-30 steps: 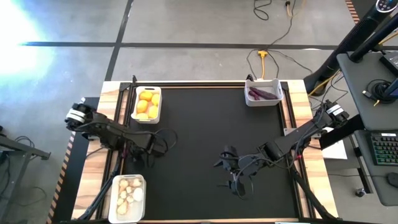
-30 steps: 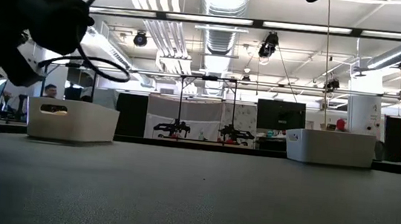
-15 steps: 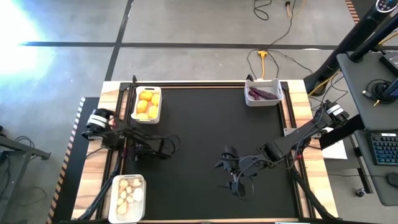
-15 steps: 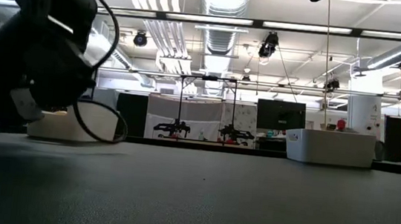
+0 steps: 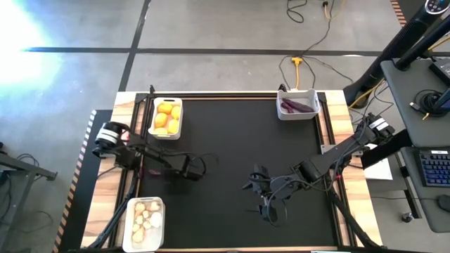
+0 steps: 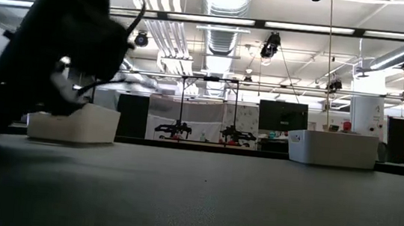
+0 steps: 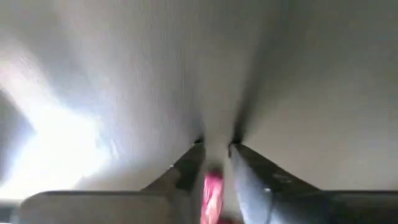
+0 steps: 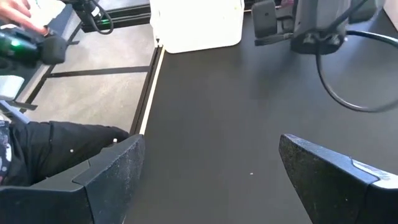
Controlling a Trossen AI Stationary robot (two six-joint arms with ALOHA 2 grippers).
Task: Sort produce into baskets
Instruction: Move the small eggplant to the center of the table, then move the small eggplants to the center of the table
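On the table (image 5: 239, 140): three baskets (image 5: 166, 117), two arms.

Three white baskets (image 5: 166, 117) hold sorted lemons (image 5: 165, 117), beige lumps (image 5: 145, 218), purple pieces (image 5: 296, 106).

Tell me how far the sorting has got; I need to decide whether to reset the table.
Nearly done: the lemons, beige pieces and most purple pieces each sit in their own basket, and no loose produce shows on the black mat. In hand: a purple piece; the left gripper is nearly closed with it between its fingers, and the right gripper is open over bare mat. Left: putting that purple piece in its basket.
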